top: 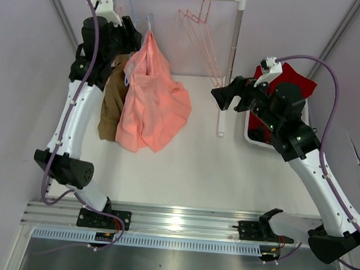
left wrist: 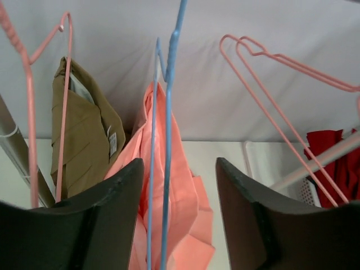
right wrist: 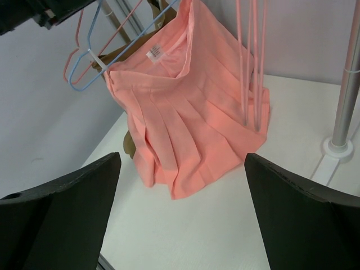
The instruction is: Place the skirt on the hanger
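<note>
The salmon-pink skirt [top: 151, 102] hangs from the light blue wire hanger [top: 128, 75] at the left of the rail, its hem resting on the white table. In the left wrist view the hanger's two blue wires [left wrist: 166, 112] run between the fingers of my left gripper [left wrist: 179, 169], which is open, and the skirt [left wrist: 180, 191] hangs behind them. My left gripper [top: 134, 37] is up by the hanger's top. My right gripper [top: 222, 95] is open and empty, well to the right of the skirt [right wrist: 191, 107]. The right wrist view also shows the hanger [right wrist: 84, 62].
A tan-brown garment [top: 113, 100] hangs on a pink hanger left of the skirt. Empty pink wire hangers [top: 201, 32] hang on the rail by the white rack pole [top: 232, 65]. A dark red garment [top: 293, 81] lies in a white basket [top: 251, 138] at the right.
</note>
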{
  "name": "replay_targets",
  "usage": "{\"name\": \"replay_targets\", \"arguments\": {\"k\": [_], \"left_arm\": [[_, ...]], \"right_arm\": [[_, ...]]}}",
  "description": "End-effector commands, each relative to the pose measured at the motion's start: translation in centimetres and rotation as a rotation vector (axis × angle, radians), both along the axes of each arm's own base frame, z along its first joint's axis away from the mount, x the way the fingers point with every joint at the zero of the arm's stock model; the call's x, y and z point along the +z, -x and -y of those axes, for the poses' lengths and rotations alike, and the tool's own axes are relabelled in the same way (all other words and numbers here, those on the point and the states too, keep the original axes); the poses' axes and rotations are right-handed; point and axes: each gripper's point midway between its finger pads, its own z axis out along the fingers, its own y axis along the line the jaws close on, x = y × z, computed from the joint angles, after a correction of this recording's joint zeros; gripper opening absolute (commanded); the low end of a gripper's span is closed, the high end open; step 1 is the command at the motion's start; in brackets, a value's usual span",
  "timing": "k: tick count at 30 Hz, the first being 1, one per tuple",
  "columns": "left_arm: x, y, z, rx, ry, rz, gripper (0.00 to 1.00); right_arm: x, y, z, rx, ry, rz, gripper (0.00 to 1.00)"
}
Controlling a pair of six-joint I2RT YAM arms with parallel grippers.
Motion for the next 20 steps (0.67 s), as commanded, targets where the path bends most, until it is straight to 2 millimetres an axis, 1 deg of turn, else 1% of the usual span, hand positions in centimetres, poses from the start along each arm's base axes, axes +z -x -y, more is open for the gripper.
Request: {"name": "replay_targets", "arguments": {"k": [1, 2, 3, 4, 6, 7, 8, 10, 11, 12, 13, 14, 15, 16, 17, 18, 19, 20], "left_arm": [[4.9, 5.2, -0.1, -0.059, 0.032, 0.099, 0.66], [4.8, 5.9, 0.1, -0.076, 0.035, 0.092, 0.79], [4.5, 6.5, 0.4, -0.097, 0.039, 0.083, 0.80], [4.6, 8.0, 0.6, -0.119, 0.063, 0.081, 0.81], [4.8, 10.1, 2.3, -0.226, 0.088, 0.091, 0.82], [3.3, 11.4, 2.8, -0.254, 0.111, 0.057, 0.83], [3.2, 12.5, 3.7, -0.298, 0.127, 0.055, 0.83], [0.0, 13.9, 5.1, -0.368, 0.140, -0.007, 0.83], [0.9, 16.1, 6.0, -0.407, 0.144, 0.023, 0.82], [-1.1, 16.5, 6.5, -0.411, 0.140, -0.013, 0.82], [-1.4, 17.3, 7.0, -0.430, 0.132, -0.010, 0.82], [-4.2, 18.2, 8.4, -0.466, 0.121, -0.072, 0.82], [-4.2, 19.2, 8.5, -0.468, 0.119, -0.060, 0.82], [-4.7, 19.9, 9.0, -0.485, 0.122, -0.067, 0.82], [-7.7, 20.8, 10.3, -0.526, 0.115, -0.127, 0.82], [-7.6, 22.0, 10.6, -0.550, 0.123, -0.112, 0.82], [-8.2, 22.7, 10.9, -0.569, 0.131, -0.118, 0.82], [-10.4, 23.2, 11.2, -0.581, 0.126, -0.161, 0.81]], "right_arm": [[-0.7, 0.6, 0.6, 0.000, -0.005, -0.026, 1.00], [-1.4, 0.4, 0.8, -0.021, -0.002, -0.048, 0.99], [-2.6, 0.3, 1.2, -0.035, 0.008, -0.076, 0.99], [-3.2, 0.4, 1.4, -0.044, 0.012, -0.090, 1.00], [-4.4, 0.4, 2.0, -0.071, 0.018, -0.116, 0.99], [-5.6, 0.8, 2.2, -0.078, 0.025, -0.134, 0.99], [-6.2, 0.9, 2.5, -0.088, 0.027, -0.144, 0.99], [-7.0, 1.4, 3.3, -0.118, 0.021, -0.158, 0.99], [-8.1, 1.4, 3.7, -0.142, 0.034, -0.176, 0.99], [-8.4, 1.6, 4.0, -0.150, 0.037, -0.180, 0.99], [-8.9, 1.8, 4.2, -0.155, 0.044, -0.192, 0.99], [-9.2, 1.8, 5.0, -0.199, 0.050, -0.193, 0.99], [-9.6, 2.0, 5.2, -0.201, 0.061, -0.201, 0.99], [-9.7, 2.1, 5.2, -0.191, 0.079, -0.196, 1.00], [-9.9, 2.2, 5.4, -0.198, 0.086, -0.200, 0.99], [-10.1, 2.3, 5.7, -0.211, 0.088, -0.206, 0.99], [-10.2, 2.3, 5.9, -0.222, 0.082, -0.207, 0.99], [-10.2, 2.2, 6.3, -0.249, 0.076, -0.208, 1.00]]}}
